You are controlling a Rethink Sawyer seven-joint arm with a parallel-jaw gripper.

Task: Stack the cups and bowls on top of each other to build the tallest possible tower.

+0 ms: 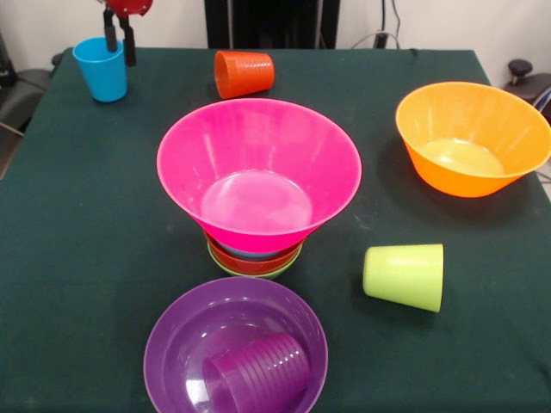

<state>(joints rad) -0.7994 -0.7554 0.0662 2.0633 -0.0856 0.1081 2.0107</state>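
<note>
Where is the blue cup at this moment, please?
In the front view, the blue cup stands upright at the table's far left corner, with the gripper at its rim and the tipped orange cup to its right.

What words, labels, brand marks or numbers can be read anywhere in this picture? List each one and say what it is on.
None: no text can be read in the front view.
The pink bowl, orange bowl, purple bowl, blue cup, orange cup, lime green cup and purple cup are plain plastic with no print.
The green tablecloth carries no markings.
</note>
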